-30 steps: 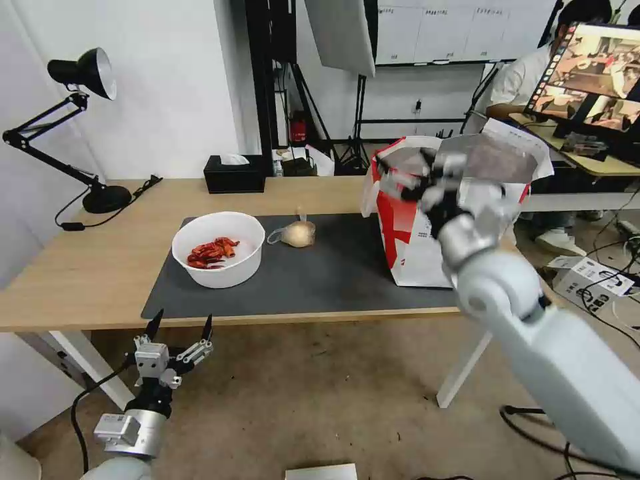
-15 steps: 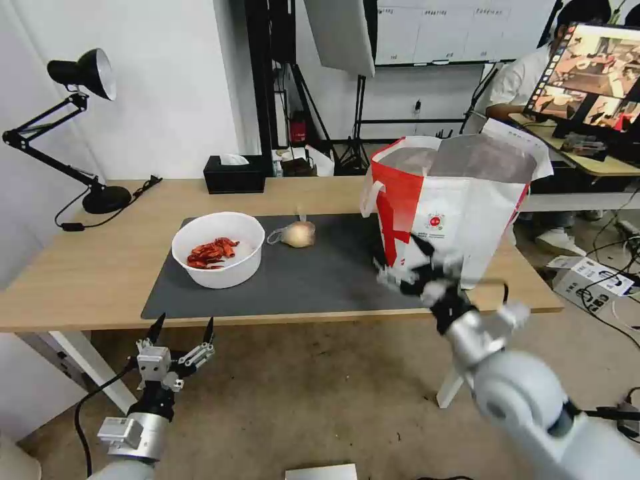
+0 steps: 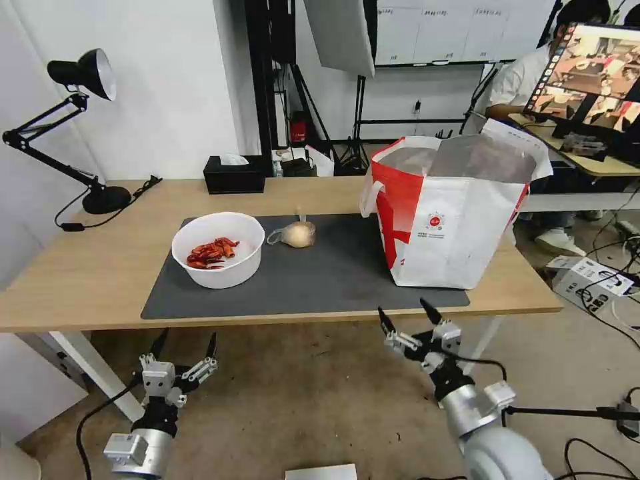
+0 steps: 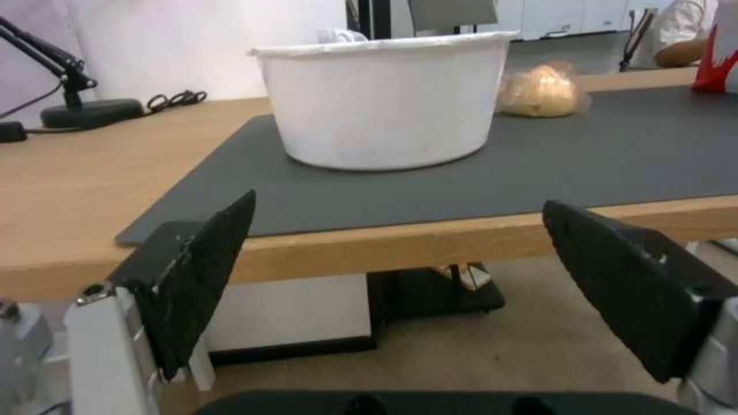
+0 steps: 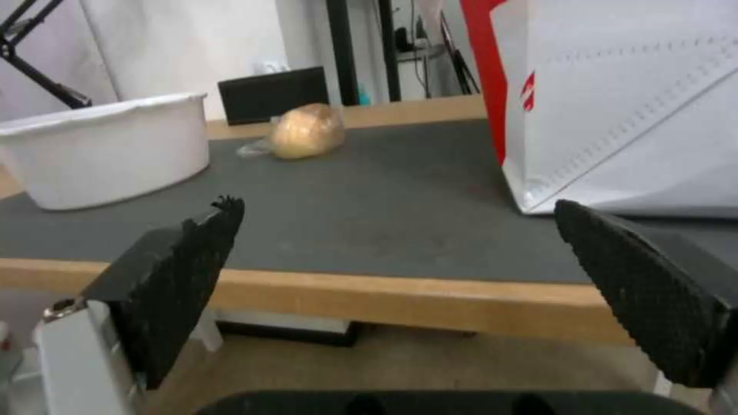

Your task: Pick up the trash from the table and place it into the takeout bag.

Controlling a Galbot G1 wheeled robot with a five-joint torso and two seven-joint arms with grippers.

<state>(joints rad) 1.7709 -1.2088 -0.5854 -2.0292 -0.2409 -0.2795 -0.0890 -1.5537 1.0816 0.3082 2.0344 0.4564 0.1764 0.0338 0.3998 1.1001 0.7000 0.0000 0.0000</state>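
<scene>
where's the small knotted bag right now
In the head view the small knotted bag lies on the dark mat, just right of the white bowl and left of the takeout bag.

Spread black fingers [image 5: 188,276] frame the bench [image 5: 400,300] edge; on its grey mat [image 5: 369,213] sit white bowl [image 5: 108,155], knotted bag [image 5: 308,131] and takeout bag [image 5: 631,104].

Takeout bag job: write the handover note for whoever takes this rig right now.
Left gripper: open, empty, below the table's near edge.
Right gripper: open, empty, below the near edge in front of the takeout bag.
On the table: white bowl of red shells and small knotted bag, both on the grey mat.
Done: nothing in hand.
Left: bowl and knotted bag into the takeout bag.
</scene>
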